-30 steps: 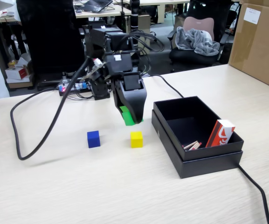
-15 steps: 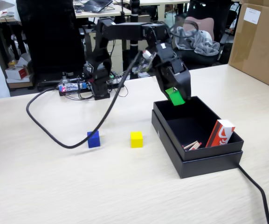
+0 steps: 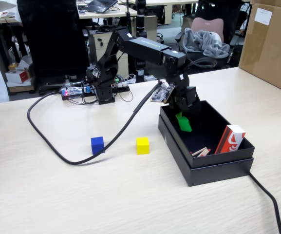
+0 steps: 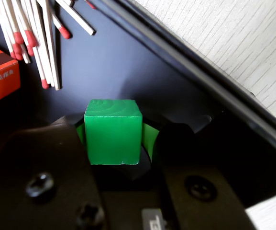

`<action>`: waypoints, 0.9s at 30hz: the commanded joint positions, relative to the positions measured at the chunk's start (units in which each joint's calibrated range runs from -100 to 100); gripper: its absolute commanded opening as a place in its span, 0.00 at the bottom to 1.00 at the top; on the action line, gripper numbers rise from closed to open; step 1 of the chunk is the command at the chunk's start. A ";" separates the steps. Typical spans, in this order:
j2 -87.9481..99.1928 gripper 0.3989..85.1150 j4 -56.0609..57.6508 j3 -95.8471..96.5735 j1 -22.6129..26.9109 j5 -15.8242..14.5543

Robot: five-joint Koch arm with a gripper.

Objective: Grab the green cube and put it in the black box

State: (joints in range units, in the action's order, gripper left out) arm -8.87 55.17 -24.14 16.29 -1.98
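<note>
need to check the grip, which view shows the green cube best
The wrist view: the green cube fills the centre, clamped between the gripper pads above the black box floor. In the fixed view, only a small green patch shows under the arm.

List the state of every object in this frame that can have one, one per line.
green cube: clamped between the jaws, inside the box.
gripper: shut on the cube, lowered into the box.
black box: open, no lid on it.
blue cube: loose on the table, untouched.
yellow cube: loose on the table, untouched.
matchbox: leaning against the box wall.
matches: spilled loose on the box floor.
</note>
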 commanded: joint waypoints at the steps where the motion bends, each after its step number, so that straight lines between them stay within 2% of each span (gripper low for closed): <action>1: -0.03 0.01 0.25 -1.79 0.10 0.10; 6: -1.17 0.01 0.25 -0.24 0.00 -0.29; 7: -0.60 0.11 0.25 -0.15 -0.05 -0.34; 8: -0.03 0.16 0.25 -0.06 0.05 -0.29; 11: 2.15 0.17 0.25 -0.33 0.00 -0.24; 16: 5.60 0.47 0.25 0.39 -0.24 -0.15; 21: 13.17 0.49 0.25 0.30 -0.83 -0.15; 27: 34.05 0.52 -1.65 2.39 -2.49 -0.34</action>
State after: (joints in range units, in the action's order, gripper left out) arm 12.49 55.09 -19.95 14.73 -2.17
